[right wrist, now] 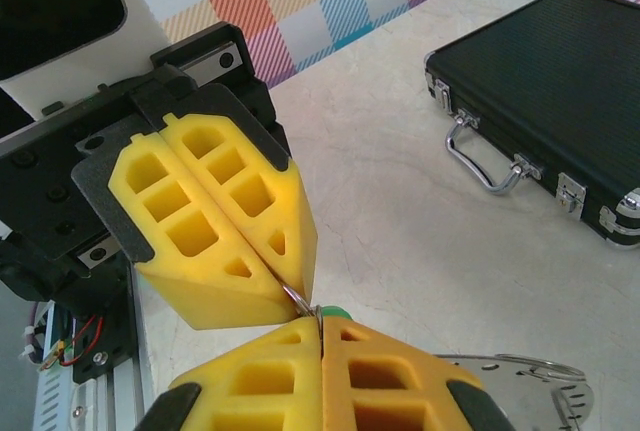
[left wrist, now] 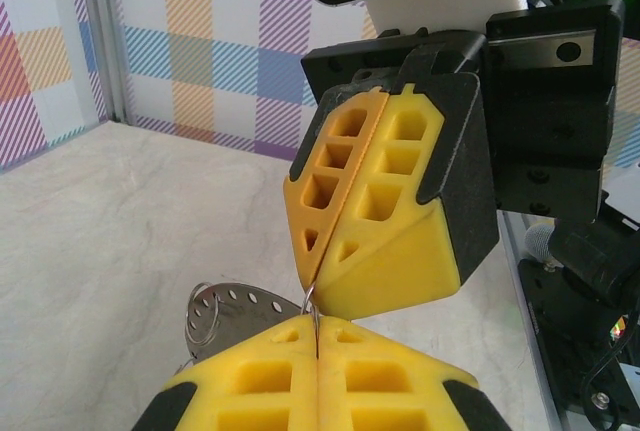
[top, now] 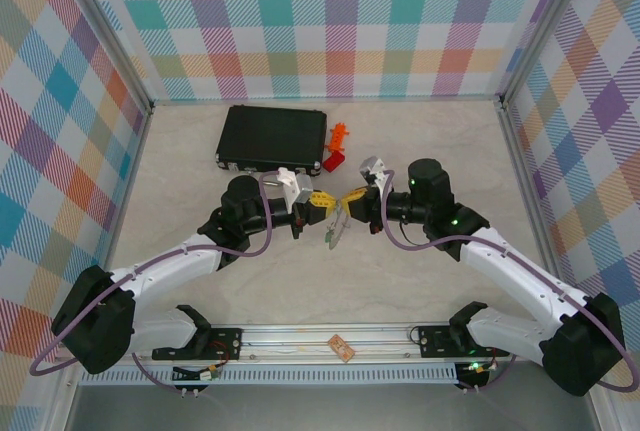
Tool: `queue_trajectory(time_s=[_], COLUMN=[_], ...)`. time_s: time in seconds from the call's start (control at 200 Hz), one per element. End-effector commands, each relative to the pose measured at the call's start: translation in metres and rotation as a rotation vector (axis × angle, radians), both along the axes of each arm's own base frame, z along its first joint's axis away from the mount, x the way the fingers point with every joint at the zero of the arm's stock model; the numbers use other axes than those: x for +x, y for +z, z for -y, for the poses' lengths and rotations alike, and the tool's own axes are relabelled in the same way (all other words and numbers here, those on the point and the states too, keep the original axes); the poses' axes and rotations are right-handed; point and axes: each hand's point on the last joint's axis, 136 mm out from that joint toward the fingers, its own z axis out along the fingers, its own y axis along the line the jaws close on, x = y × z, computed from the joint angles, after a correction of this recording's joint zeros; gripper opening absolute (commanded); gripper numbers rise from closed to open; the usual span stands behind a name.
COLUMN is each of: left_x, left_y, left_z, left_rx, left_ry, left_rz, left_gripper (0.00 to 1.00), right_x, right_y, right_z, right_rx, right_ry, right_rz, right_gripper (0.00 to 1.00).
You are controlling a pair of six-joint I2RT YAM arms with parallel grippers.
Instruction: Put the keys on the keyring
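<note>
My left gripper point(top: 320, 202) and right gripper point(top: 352, 197) meet tip to tip above the middle of the table, both shut. In the left wrist view my left gripper point(left wrist: 316, 326) pinches a thin wire loop point(left wrist: 312, 303) that also runs into the shut tips of the right gripper point(left wrist: 312, 289). In the right wrist view a key's green tag point(right wrist: 333, 311) peeks out beside the right gripper point(right wrist: 322, 326), which touches the left gripper point(right wrist: 290, 286). The flat grey keyring point(left wrist: 240, 306) point(right wrist: 540, 391) sits below the fingertips. The metal keys themselves are hidden.
A black case point(top: 272, 138) point(right wrist: 560, 81) lies at the back, with an orange piece point(top: 340, 134) and a red piece point(top: 332, 161) to its right. A small orange item point(top: 342, 348) rests on the rail by the arm bases. Checked walls enclose the table.
</note>
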Motion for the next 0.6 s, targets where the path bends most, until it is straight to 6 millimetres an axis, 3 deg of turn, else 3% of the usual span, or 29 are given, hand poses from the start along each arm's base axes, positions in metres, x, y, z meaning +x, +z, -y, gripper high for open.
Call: queue_trajectory(time_s=[0.0, 0.115, 0.275, 0.47, 0.595], left_x=[-0.008, -0.009, -0.008, 0.0, 0.017], left_y=[0.011, 0.006, 0.002, 0.002, 0.005], left_z=[0.001, -0.001, -0.004, -0.007, -0.012], left_rx=[-0.022, -0.014, -0.013, -0.009, -0.023], left_ry=[-0.03, -0.023, -0.002, 0.049, 0.152], left_rz=[0.049, 0.044, 0.043, 0.033, -0.056], left_gripper=[0.11, 0.27, 0.41, 0.44, 0.45], right_x=[0.012, 0.017, 0.019, 0.014, 0.01], right_y=[0.019, 0.021, 0.025, 0.027, 0.028], right_z=[0.0, 0.003, 0.006, 0.007, 0.006], right_rx=[0.022, 0.027, 0.038, 0.049, 0.056], right_ry=[-0.054, -0.088, -0.114, -0.099, -0.073], right_rz=[0.031, 0.04, 0.058, 0.077, 0.1], right_gripper=[0.0, 0.0, 0.0, 0.0, 0.0])
